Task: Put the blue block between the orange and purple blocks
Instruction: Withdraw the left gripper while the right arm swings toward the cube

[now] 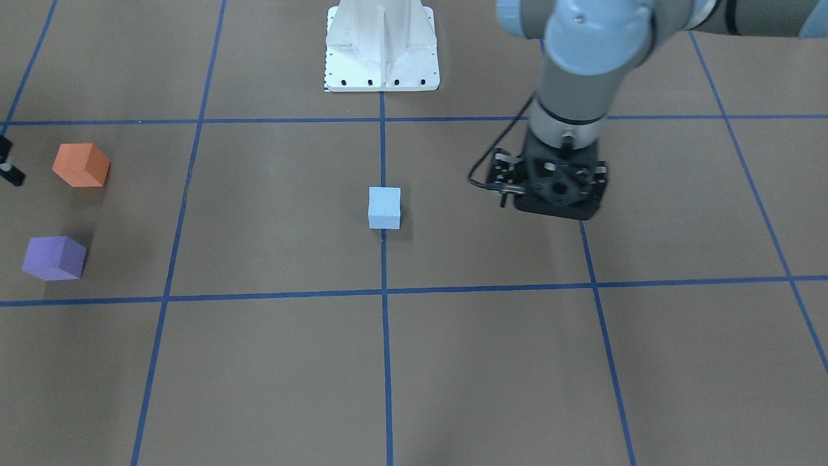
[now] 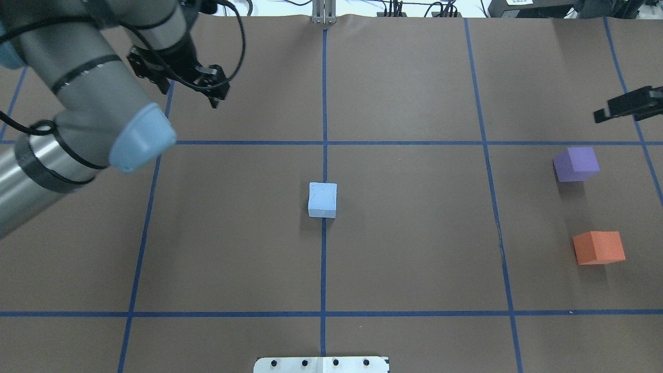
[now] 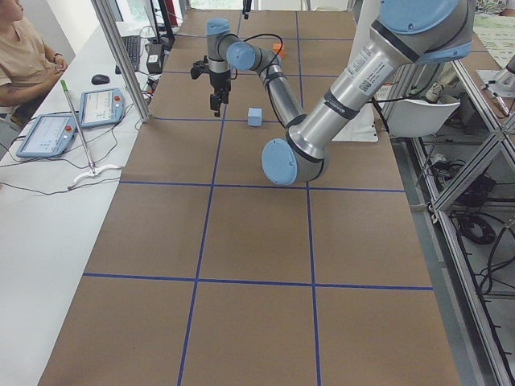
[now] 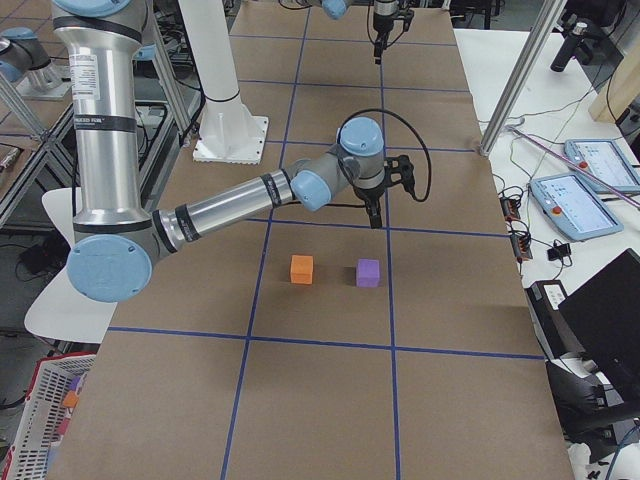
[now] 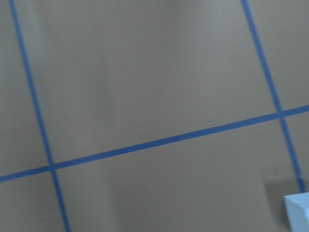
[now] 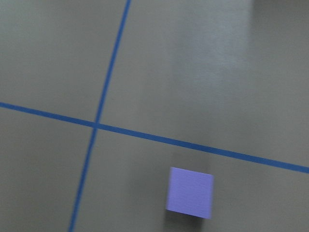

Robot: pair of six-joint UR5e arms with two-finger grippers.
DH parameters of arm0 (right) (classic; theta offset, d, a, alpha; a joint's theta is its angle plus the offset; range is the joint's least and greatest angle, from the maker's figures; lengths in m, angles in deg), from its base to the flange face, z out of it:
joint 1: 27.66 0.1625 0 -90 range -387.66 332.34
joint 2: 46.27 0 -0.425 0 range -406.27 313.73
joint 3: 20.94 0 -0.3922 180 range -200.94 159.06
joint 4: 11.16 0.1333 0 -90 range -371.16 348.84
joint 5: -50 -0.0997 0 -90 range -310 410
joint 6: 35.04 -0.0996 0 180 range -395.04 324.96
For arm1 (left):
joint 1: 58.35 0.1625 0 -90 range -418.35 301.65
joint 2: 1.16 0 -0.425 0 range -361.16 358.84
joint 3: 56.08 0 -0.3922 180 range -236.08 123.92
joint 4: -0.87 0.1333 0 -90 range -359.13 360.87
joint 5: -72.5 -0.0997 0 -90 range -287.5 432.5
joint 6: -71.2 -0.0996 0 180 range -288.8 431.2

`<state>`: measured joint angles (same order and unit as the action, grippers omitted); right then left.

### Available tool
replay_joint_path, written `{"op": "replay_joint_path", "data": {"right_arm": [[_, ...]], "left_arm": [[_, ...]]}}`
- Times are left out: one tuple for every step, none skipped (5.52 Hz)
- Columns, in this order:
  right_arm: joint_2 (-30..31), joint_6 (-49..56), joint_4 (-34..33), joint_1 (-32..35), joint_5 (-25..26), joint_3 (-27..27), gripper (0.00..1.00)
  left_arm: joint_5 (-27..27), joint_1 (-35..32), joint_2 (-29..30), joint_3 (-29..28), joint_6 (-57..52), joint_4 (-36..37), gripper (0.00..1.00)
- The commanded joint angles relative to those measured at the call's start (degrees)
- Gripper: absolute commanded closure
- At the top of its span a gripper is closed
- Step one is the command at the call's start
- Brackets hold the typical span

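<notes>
The light blue block [image 1: 384, 207] sits alone on the centre grid line, also seen in the overhead view [image 2: 322, 199]; its corner shows in the left wrist view [image 5: 297, 212]. The orange block [image 2: 598, 247] and the purple block [image 2: 576, 164] sit apart on the robot's right, with a gap between them. My left gripper [image 2: 211, 93] hangs over the table far-left of the blue block, holding nothing. My right gripper [image 2: 603, 114] hovers just beyond the purple block [image 6: 189, 192], holding nothing. Both grippers' jaws stand wide open.
Brown paper with blue tape grid lines [image 2: 323, 142] covers the table. The robot's white base [image 1: 381, 48] stands at the near middle edge. An operator and tablets [image 3: 100, 104] are beyond the far edge.
</notes>
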<state>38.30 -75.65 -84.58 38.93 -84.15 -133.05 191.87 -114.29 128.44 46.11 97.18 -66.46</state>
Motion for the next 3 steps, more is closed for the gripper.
{"op": "replay_joint_path", "data": {"right_arm": [[-17.0, -20.5, -7.9, -17.5, 11.6, 0.5, 0.0], [-26.7, -21.1, -20.6, -22.8, 16.2, 1.0, 0.0], [-30.5, -24.7, -21.2, -27.4, 20.6, 3.2, 0.0]], "left_arm": [[4.2, -14.2, -10.5, 0.9, -18.0, -0.3, 0.0], [3.7, -16.6, -16.4, 1.2, -18.2, -3.1, 0.0], [3.5, -16.5, -22.8, -0.7, -18.2, -8.8, 0.0]]}}
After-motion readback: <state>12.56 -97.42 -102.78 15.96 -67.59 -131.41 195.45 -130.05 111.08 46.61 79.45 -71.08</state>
